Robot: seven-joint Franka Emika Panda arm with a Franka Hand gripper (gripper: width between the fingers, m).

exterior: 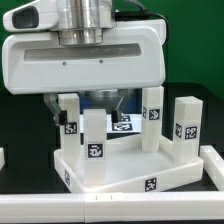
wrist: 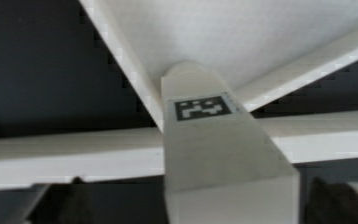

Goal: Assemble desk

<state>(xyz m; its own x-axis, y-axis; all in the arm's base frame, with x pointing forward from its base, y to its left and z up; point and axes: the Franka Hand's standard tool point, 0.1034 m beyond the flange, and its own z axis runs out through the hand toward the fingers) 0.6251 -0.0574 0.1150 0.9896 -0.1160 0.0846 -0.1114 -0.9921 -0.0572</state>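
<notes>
The desk top [exterior: 120,170] lies on the worktop with legs [exterior: 93,140] standing in its corners. The jaws are open and empty around the top of a tagged upright leg [wrist: 211,140].

Matt white plastic desk top [exterior: 120,175], smooth white plastic legs [exterior: 186,130], glossy robot body [exterior: 85,60]

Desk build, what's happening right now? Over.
Hand showing below the robot body. Desk top on table, four legs standing up from it.
</notes>
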